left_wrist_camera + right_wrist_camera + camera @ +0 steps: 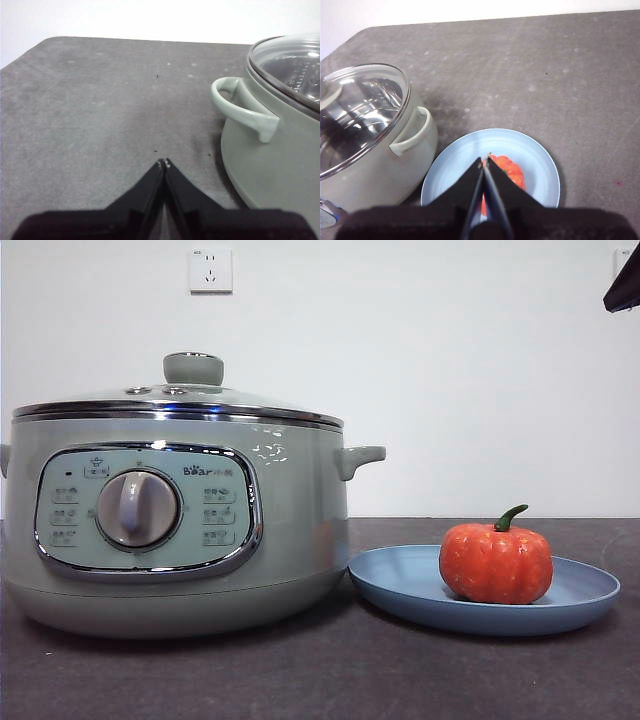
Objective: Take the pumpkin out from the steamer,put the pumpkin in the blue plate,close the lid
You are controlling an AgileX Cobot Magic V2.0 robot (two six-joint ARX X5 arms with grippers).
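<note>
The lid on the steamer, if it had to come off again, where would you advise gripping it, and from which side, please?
Grip the lid by its pale green knob, coming straight down from above. The knob stands upright at the centre, proud of the glass, and looks narrow enough for two jaws; the chrome rim lies flush on the steamer and offers little edge to pinch.

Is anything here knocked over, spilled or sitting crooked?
Nothing stands out. The lid sits level on the steamer, and the pumpkin stands upright in the blue plate beside it, stem up. No spill shows on the table. Both grippers hang clear with shut jaws.
</note>
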